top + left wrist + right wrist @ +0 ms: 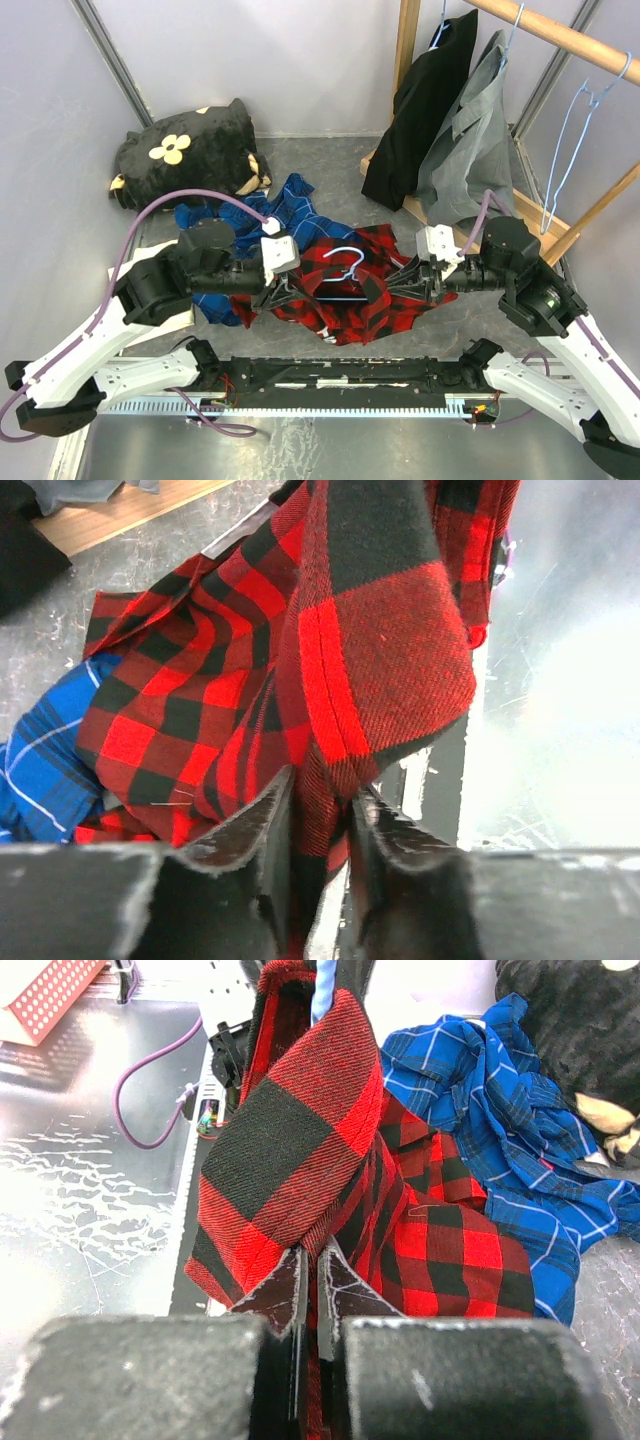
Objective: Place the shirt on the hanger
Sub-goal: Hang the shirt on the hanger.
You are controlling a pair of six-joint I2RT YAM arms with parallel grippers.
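The red-and-black plaid shirt [350, 295] lies bunched on the table between my two grippers. A light-blue wire hanger [345, 268] rests on top of it with its hook up; a bit of it shows at the top of the right wrist view [322, 985]. My left gripper [283, 290] is shut on a fold of the shirt's left side [330, 680]. My right gripper [400, 280] is shut on a fold of its right side [300, 1150]. A bit of white lettering shows.
A blue plaid shirt [250, 225] lies under and left of the red one. A black flowered cushion [190, 150] sits at the back left. A wooden rack [560, 40] at the back right holds a black garment [425, 110], a grey shirt [480, 130] and a spare hanger [575, 130].
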